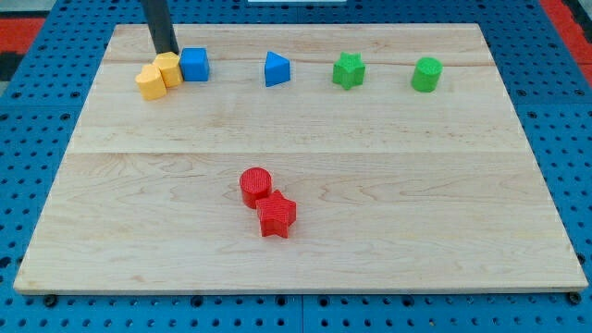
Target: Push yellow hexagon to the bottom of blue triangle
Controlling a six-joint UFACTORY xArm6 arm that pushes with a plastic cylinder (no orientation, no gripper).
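Red star (277,216) nearest at lower centre; my tip (166,54), holding nothing, touches yellow hexagon (168,69) upper left, well left of blue triangle (276,69).

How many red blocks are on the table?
2. The red cylinder sits below the board's middle, and the red star touches it on its lower right. No others show, and nothing seems big enough to hide one.

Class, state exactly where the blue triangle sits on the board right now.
The blue triangle sits near the view's top, left of centre, apart from its neighbours: the blue cube on its left and the green star on its right.
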